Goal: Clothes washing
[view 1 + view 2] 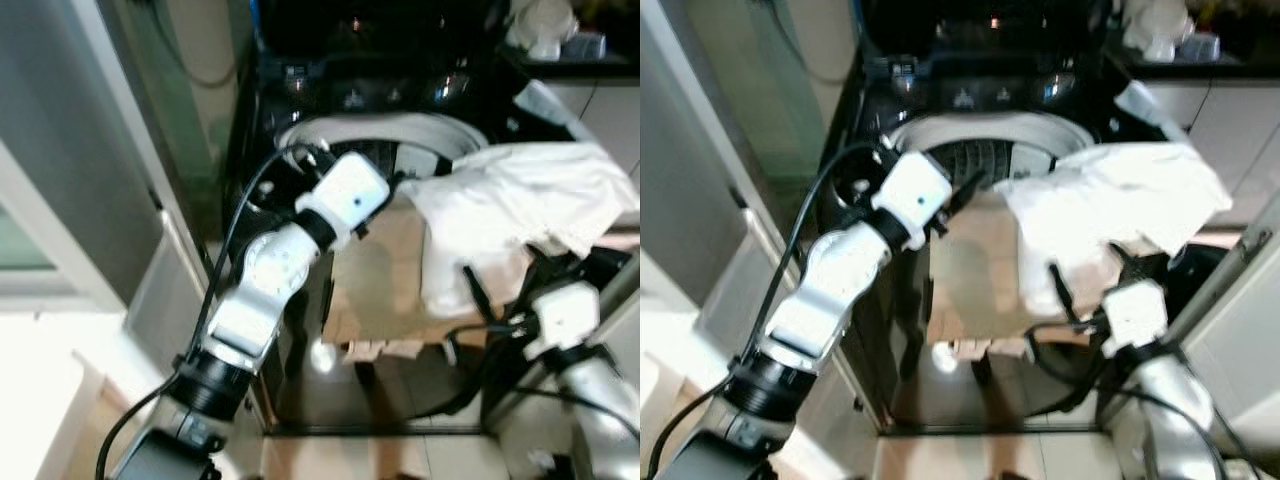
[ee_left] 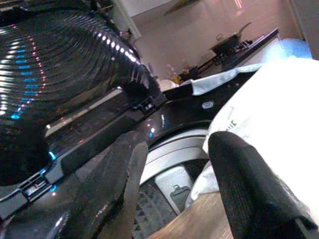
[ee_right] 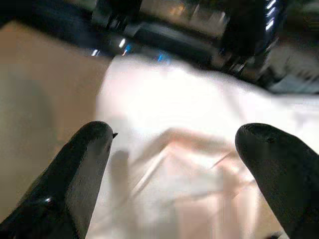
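Nearest, at the lower right of the head views: right gripper [image 3: 172, 164], fingers spread wide apart and clamped on nothing, aimed up at the white garment [image 1: 520, 215] just above it. From the right wrist camera, pale cloth spanning the whole gap between the two black fingertips [image 3: 84, 149], not visibly touching either.

Lower left, rising toward centre: left arm [image 1: 270, 290], silver with black cabling, reaching up and across. Left gripper [image 2: 174, 164] near the middle of the frame, beside the left edge of the garment, fingers parted with an open gap between them, nothing pinched; cloth lying just against the outer side of one finger in the left wrist view.

Middle: cardboard box [image 1: 385, 285], tan, tilted against the front of the washing machine [image 1: 300, 130]. White garment draped over the box's upper right corner and spilling to the right.

Farther back, upper centre: machine's round grey drum opening [image 1: 985, 150], ringed in pale plastic, dark glossy lid [image 2: 60, 74] raised behind it.

Farthest, upper right: counter [image 1: 600, 65] with pale objects, blurred.
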